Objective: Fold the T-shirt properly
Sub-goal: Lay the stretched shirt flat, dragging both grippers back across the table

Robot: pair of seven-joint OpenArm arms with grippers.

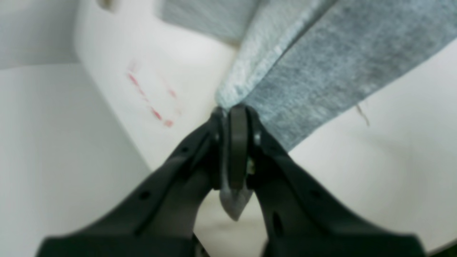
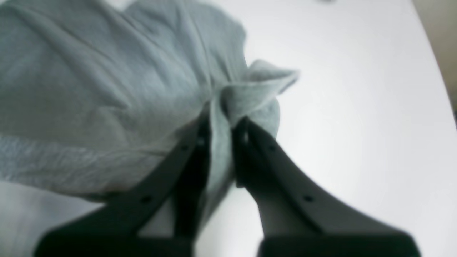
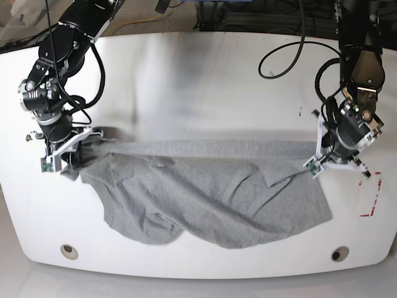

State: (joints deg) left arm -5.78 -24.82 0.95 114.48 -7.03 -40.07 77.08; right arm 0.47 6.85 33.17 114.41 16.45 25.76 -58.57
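Observation:
The heather-grey T-shirt [image 3: 205, 192] hangs stretched between my two grippers over the white table, its lower part lying wrinkled on the surface. My left gripper [image 3: 317, 155], on the right of the base view, is shut on a corner of the T-shirt [image 1: 321, 71]; cloth pokes out between its black fingers [image 1: 237, 142]. My right gripper [image 3: 75, 153], at the left of the base view, is shut on a bunched edge of the T-shirt [image 2: 107, 89], with fabric pinched between its fingers [image 2: 246, 142].
The white table [image 3: 205, 81] has two round holes near its front edge, one hole [image 3: 69, 251] at the left and one hole [image 3: 339, 254] at the right. Red marks [image 3: 369, 198] sit near the right edge. A black cable [image 3: 285, 56] loops at the back right.

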